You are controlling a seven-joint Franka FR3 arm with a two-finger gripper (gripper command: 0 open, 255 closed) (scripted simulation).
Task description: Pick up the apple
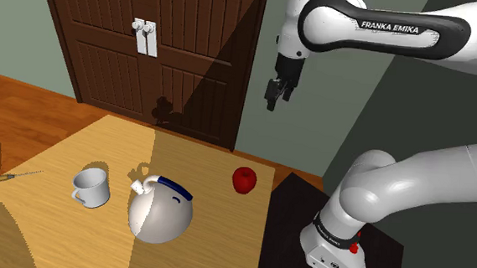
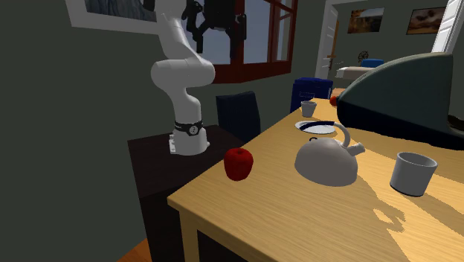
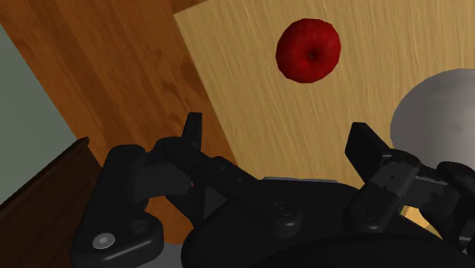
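The gripper (image 1: 277,93) hangs high in the upper middle of the shoulder view, its two black fingers spread wide with nothing between them. The wrist view shows the same gap. The red apple (image 1: 244,179) sits well below, right of the frame's centre, near the edge of the table (image 1: 223,233) that faces the stand. A white kettle (image 1: 161,210) rests near it, toward the lower middle. To do the approach well, I'd centre the apple between the fingers first, then descend straight and close only once they are past its widest part. It is round and close to the edge, so a sideways nudge might roll it off
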